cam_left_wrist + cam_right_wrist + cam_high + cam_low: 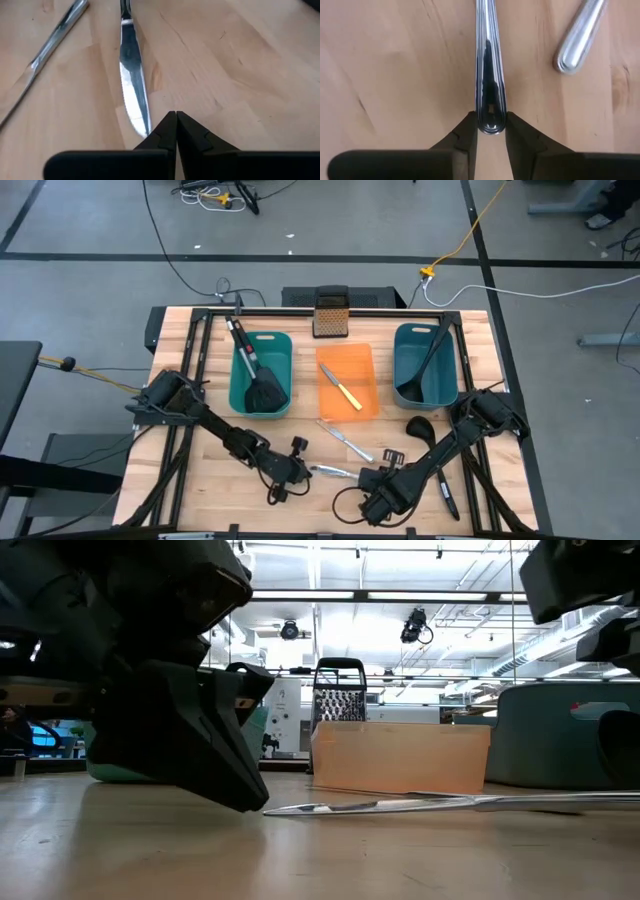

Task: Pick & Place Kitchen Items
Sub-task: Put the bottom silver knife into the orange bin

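Knives first: from above, one silver table knife [335,471] is held near the table's front edge by the right gripper, its tip toward the left gripper [302,470]; a second table knife [345,440] lies just behind it, and the yellow-handled knife [342,394] rests in the orange tray [368,360]. At table level, the front knife [400,804] is tilted, handle end up. The left wrist view shows that claw [176,120] pressed shut, empty, its tips beside the blade [132,75]. The right wrist view shows that claw [490,127] clamped on the knife's handle end [488,75].
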